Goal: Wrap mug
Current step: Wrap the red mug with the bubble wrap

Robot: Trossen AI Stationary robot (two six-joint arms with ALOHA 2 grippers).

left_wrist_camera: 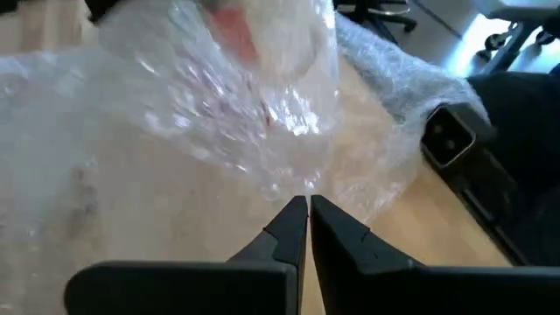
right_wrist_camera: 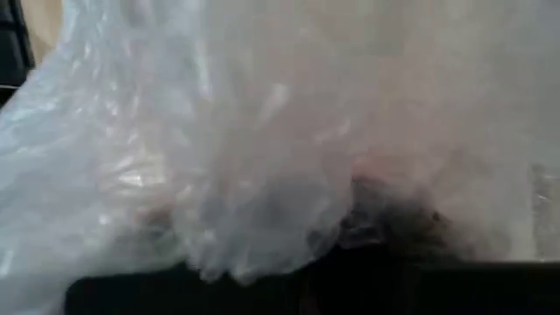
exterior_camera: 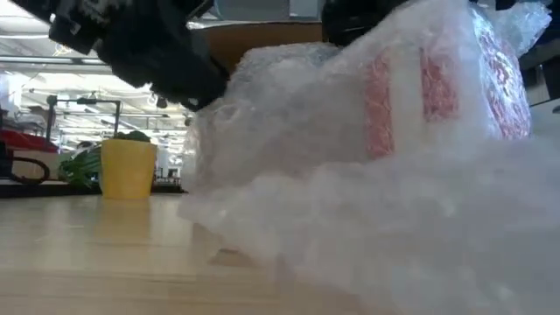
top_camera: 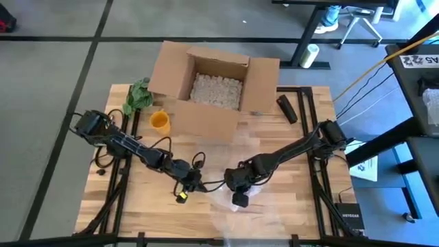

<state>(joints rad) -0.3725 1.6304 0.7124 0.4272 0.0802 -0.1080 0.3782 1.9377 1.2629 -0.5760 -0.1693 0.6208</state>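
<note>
A mug with red and white bands (exterior_camera: pixel 420 87) sits bundled inside a clear bubble wrap sheet (exterior_camera: pixel 367 175) near the table's front middle; in the high view only the wrap (top_camera: pixel 250 199) shows. My left gripper (left_wrist_camera: pixel 307 206) is shut at the wrap's near edge, on the bundle's left side (top_camera: pixel 188 184). My right gripper (top_camera: pixel 240 192) is over the bundle from the right. Wrap covers the whole right wrist view (right_wrist_camera: pixel 262 157). My left gripper is at a point of the bubble wrap's edge (left_wrist_camera: pixel 302 188) with no wrap between its two fingertips, coming down at a slant from the table's left. The wrap rises from that point up over the mug, with its lower folds lying on the table.
A yellow cup (top_camera: pixel 159 121) and a green leafy plant are at the far left. An open cardboard box (top_camera: pixel 212 86) of packing peanuts stands at the back middle, with a black object (top_camera: pixel 287 108) to its right. Bare wood lies at the near left.
</note>
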